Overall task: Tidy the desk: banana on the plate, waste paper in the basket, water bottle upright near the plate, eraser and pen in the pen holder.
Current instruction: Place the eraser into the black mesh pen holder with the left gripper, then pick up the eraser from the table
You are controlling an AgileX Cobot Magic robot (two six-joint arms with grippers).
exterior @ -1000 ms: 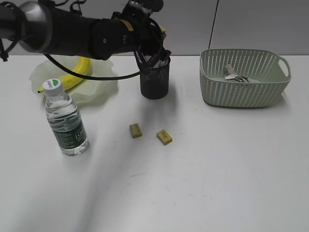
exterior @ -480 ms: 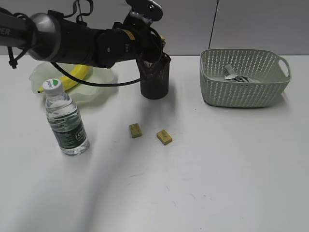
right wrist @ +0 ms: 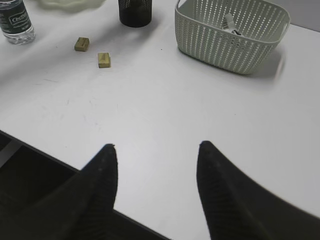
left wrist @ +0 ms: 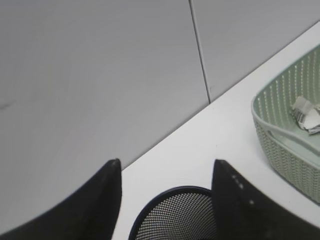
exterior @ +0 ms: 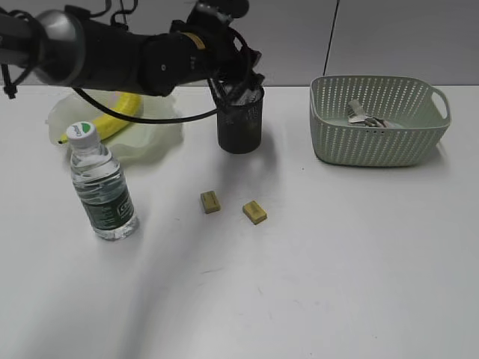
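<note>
Left gripper (left wrist: 165, 172): jaws spread, empty, above the pen holder (exterior: 240, 120). Right gripper (right wrist: 156, 150): jaws spread, empty. Two erasers (exterior: 210, 202) (exterior: 254, 212) lie on the desk (exterior: 337, 254), at 6 o'clock from the holder.

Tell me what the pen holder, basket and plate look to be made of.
Pen holder: black metal mesh, matte; a fine see-through grid with a solid rim shows in the left wrist view.
Basket: sage-green moulded plastic, most likely; regular perforated walls and a cut-out handle.
Plate: pale green translucent glass or plastic, glossy; the wavy rim lets light through, and the look leaves the material open.
</note>
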